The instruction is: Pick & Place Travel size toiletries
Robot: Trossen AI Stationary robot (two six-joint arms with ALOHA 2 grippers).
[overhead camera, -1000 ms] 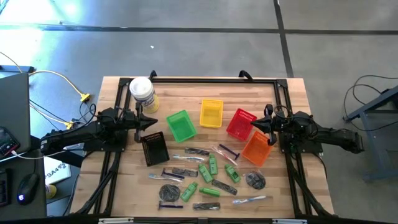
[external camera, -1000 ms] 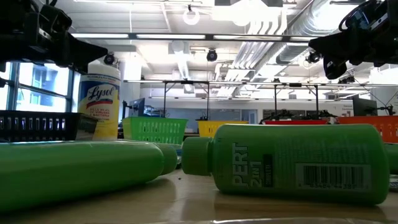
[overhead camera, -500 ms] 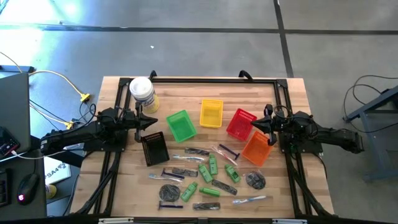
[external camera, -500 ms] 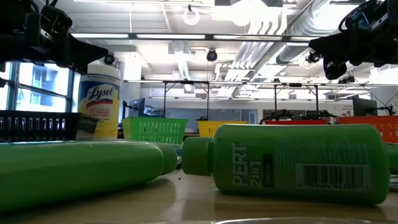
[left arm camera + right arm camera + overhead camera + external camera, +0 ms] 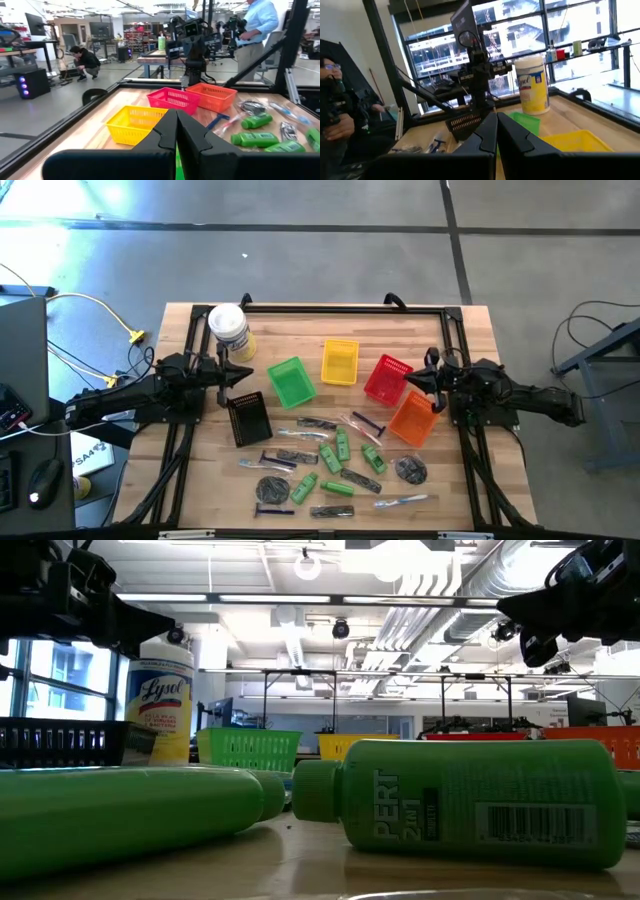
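While both claws hang w/ tips together, green basket [image 5: 291,381] sits beside left gripper [image 5: 245,375], orange basket [image 5: 413,420] near right gripper [image 5: 408,380]; contents unclear.

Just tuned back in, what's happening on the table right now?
Nothing is being handled. The left gripper hangs by the black basket, jaws shut and empty. The right gripper hangs over the red basket, also shut and empty. The travel size toiletries lie loose on the table's near half, and the green, yellow and orange baskets look empty.
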